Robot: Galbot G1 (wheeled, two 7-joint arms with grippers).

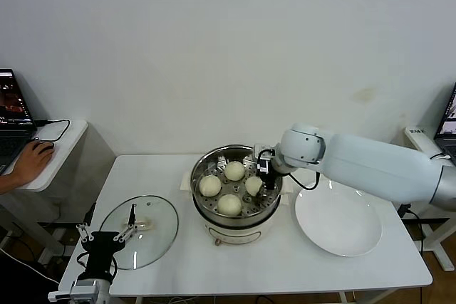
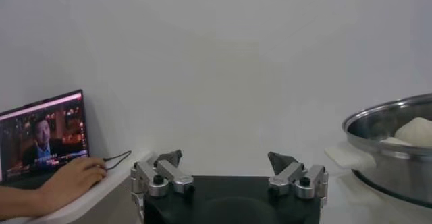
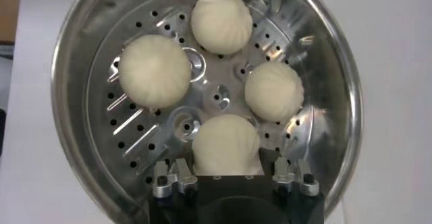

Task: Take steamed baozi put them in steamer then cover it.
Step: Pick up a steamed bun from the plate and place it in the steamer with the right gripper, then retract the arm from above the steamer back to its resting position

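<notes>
Several cream-white baozi lie on the perforated tray of the steel steamer (image 1: 235,220). One baozi (image 3: 225,144) (image 1: 254,185) sits on the tray between the fingers of my right gripper (image 3: 229,168) (image 1: 265,176), which reaches in over the steamer's right rim. The jaws stand a little apart from this bun, with a dark gap on one side, so the gripper is open. Other baozi (image 3: 154,70) (image 3: 221,21) lie farther across the tray. My left gripper (image 1: 107,231) (image 2: 228,158) waits open and empty at the table's front left, beside the glass lid (image 1: 146,236).
An empty white plate (image 1: 338,222) lies right of the steamer. The steamer's rim (image 2: 385,121) shows to the side in the left wrist view. On a side table at the left, a person's hand (image 1: 28,165) rests by a laptop (image 1: 11,115).
</notes>
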